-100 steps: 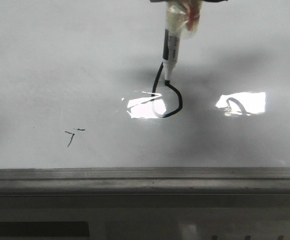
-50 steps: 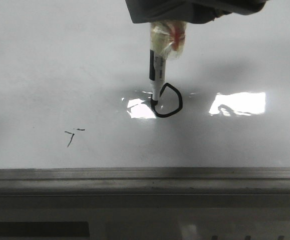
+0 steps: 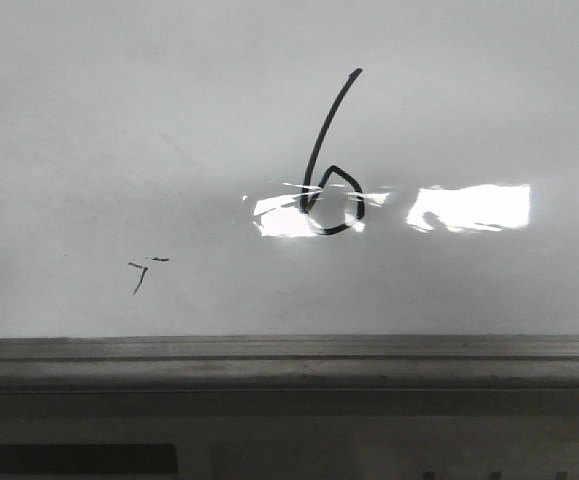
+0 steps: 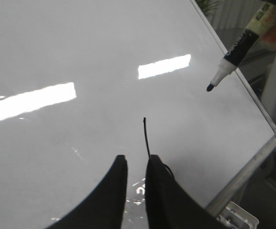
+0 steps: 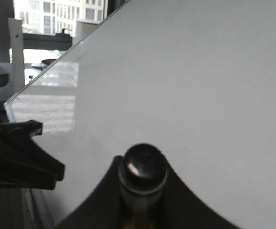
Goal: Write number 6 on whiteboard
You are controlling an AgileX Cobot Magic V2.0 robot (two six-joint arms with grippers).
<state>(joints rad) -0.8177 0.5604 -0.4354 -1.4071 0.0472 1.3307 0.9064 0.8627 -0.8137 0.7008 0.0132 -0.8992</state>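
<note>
**A:** so the number 6 is sitting right there on the whiteboard, a bit right of the middle in the front view; long slanted stem running up and to the right, small loop with a pointy top at the bottom; the loop sits right in a bright glare patch, with a second glare patch just to its right

**B:** and that little scribble down left?

**A:** well apart from the 6, near the grey edge strip; just a few thin broken strokes

**B:** what about the hands?

**A:** neither shows in the front view; the left hand has its two dark fingers nearly together with nothing between them, so clenched, hanging over the board with the top of the stem showing just past the fingertips; the right hand is grasping the marker; its round end is all the right wrist camera sees; from the left wrist view the marker tip hangs clear of the board, near the board's edge
</note>
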